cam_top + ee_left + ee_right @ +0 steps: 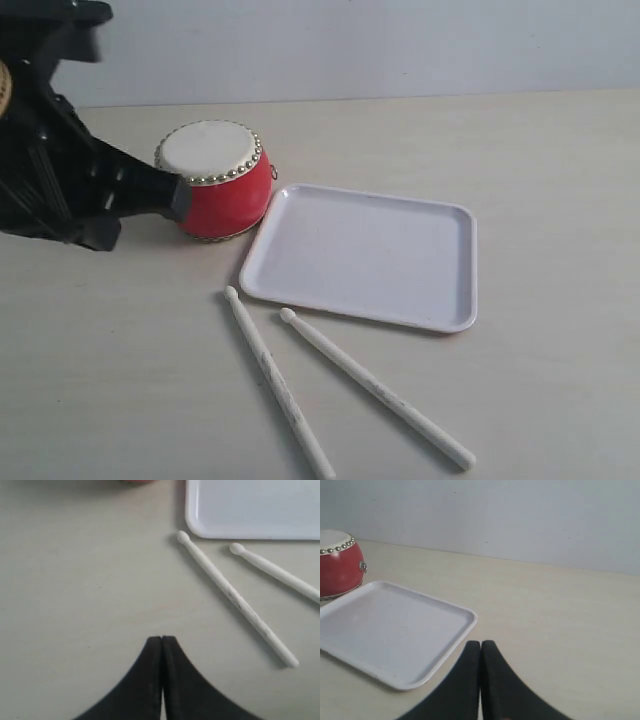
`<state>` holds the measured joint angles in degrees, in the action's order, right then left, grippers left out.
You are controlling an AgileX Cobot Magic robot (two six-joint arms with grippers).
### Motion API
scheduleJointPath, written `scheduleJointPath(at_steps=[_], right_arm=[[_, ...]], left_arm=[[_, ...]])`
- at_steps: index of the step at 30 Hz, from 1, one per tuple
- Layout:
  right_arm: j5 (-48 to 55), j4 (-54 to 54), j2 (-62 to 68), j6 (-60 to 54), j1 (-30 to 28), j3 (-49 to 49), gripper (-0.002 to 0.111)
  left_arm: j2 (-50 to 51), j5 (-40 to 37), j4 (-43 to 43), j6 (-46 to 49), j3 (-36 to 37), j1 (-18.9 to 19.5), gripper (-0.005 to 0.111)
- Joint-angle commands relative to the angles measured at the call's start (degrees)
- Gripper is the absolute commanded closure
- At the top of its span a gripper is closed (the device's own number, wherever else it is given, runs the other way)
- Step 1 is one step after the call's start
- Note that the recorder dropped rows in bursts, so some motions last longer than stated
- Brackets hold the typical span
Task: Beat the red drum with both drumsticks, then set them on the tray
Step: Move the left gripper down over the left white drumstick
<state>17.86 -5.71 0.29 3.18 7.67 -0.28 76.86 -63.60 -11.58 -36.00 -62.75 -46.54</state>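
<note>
At the tray's (372, 250) six o'clock the drumsticks (274, 383) look light, stiff, roll-prone, best pinched mid-shaft; left gripper (161, 640) and right gripper (480, 644) closed, empty.

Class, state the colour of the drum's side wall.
The squat barrel-shaped drum has a glossy red side, clearest in the exterior view.

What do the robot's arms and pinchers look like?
The left arm is chunky and black, with a grey end. The left gripper and right gripper each have two smooth black fingers curving to thin tips.
</note>
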Motion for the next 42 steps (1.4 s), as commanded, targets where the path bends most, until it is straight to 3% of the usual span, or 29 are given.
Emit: scheduleJointPath(at_steps=[1, 6, 13, 23, 28, 34, 38, 39, 42], right_arm=[[-0.2, -0.2, -0.3, -0.1, -0.3, 0.3, 0.108], [-0.2, -0.2, -0.3, -0.1, -0.3, 0.3, 0.108], [-0.2, -0.2, -0.3, -0.1, -0.3, 0.3, 0.108], [-0.2, -0.2, -0.3, -0.1, -0.3, 0.3, 0.108], [-0.2, -0.2, -0.3, -0.1, -0.3, 0.3, 0.108], [-0.2, -0.2, -0.3, -0.1, -0.3, 0.3, 0.108], [-0.2, -0.2, -0.3, -0.1, -0.3, 0.3, 0.108], [-0.2, -0.2, -0.3, -0.1, -0.3, 0.3, 0.108], [-0.2, -0.2, -0.3, -0.1, -0.3, 0.3, 0.108]], left_arm=[[2.0, 6.7, 8.7, -1.2, -0.7, -1.6, 0.107], [5.1, 10.1, 22.4, -0.2, -0.7, -1.5, 0.107], [11.8, 10.1, 25.9, 2.6, 2.1, -1.5, 0.107], [21.1, 18.5, 25.7, 3.0, 3.0, -1.5, 0.107], [24.2, 25.3, 23.8, -5.7, 3.3, -2.4, 0.107], [27.3, 22.4, 11.6, -16.7, 3.3, -5.3, 0.106], [27.7, 19.5, 11.1, -17.5, 3.3, -5.3, 0.088], [27.7, 19.4, 11.6, -18.9, 3.3, -5.3, 0.073], [27.7, 20.5, 12.5, -19.3, 3.3, -5.4, 0.050]])
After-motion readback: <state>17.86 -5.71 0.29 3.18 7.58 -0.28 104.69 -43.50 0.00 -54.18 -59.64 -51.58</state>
